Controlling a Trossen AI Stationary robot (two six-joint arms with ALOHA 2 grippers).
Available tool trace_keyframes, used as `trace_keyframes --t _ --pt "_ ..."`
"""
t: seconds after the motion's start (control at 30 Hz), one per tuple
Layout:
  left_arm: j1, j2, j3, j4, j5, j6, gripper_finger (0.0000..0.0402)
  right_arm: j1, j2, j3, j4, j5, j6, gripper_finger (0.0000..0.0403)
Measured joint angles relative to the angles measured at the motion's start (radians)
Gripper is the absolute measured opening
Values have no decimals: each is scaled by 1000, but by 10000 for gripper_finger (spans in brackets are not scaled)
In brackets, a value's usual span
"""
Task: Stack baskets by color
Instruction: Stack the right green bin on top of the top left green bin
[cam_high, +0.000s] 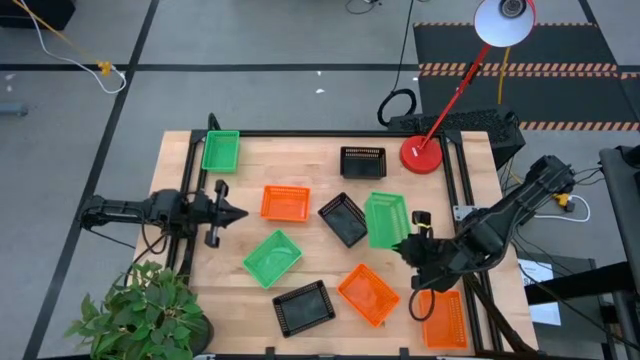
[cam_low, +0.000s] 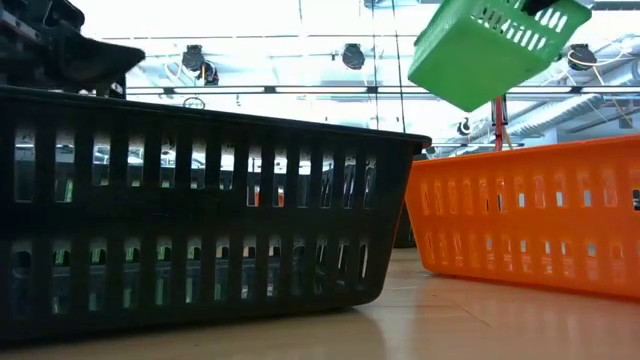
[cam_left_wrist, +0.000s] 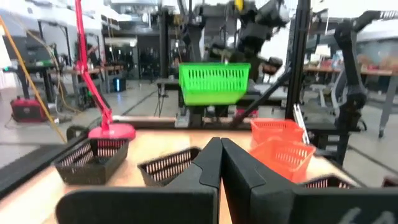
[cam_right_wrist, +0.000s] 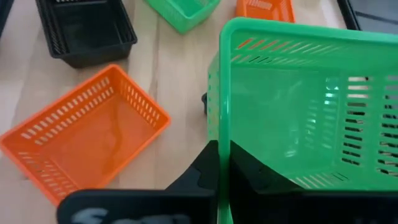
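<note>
The 2 arms sit at opposite sides of the table. The left arm lies level, reaching inward from the left edge, its gripper (cam_high: 232, 212) with both fingers (cam_left_wrist: 239, 176) pressed together and holding nothing. The right arm bends in from the right edge, its wrist raised above the tabletop, its gripper (cam_high: 403, 245) clamped tight, fingers (cam_right_wrist: 205, 168) meeting.

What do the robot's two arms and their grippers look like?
Both arms are dark, jointed, with black cabling. The left gripper ends in two black tapered fingers. The right gripper has flat black fingers and a small yellow marking near its wrist.
</note>
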Motion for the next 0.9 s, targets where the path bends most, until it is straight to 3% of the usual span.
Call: trace_keyframes --t 0.23,0.43,0.63,0.9 --pt "-3 0 1 227 1 13 10 -26 16 0 50 26 -61 5" --pt "-3 73 55 244 1 23 10 -66 41 0 109 24 -126 4" --pt "-4 322 214 241 2 67 10 -101 78 0 148 22 -206 4" --pt "-67 761 543 187 6 188 10 -141 97 -1 165 21 -234 7"
